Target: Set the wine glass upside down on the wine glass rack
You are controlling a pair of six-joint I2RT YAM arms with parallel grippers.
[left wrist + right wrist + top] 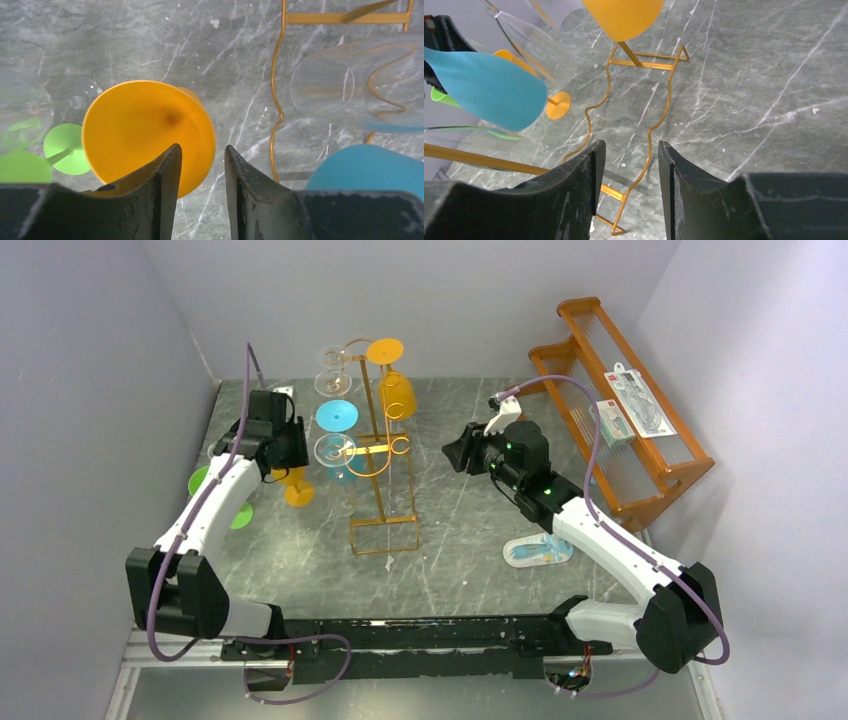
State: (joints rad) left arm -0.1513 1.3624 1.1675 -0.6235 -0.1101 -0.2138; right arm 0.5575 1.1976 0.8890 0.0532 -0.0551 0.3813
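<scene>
The golden wire rack (381, 455) stands mid-table on its rectangular base (644, 60). Hanging on it upside down are an orange glass (395, 390), a blue glass (337, 416) and several clear glasses (334, 360). An orange wine glass (297, 486) stands on the table left of the rack; the left wrist view shows it from above (145, 130). My left gripper (202, 155) is open and empty just above its near rim (288, 448). My right gripper (460, 452) is open and empty right of the rack, facing it (629, 150).
A green glass (64, 148) stands left of the orange one, partly under my left arm (212, 480). The big orange stepped shelf (655, 475) with packets stands at the back right. A white and blue object (537, 552) lies by my right arm.
</scene>
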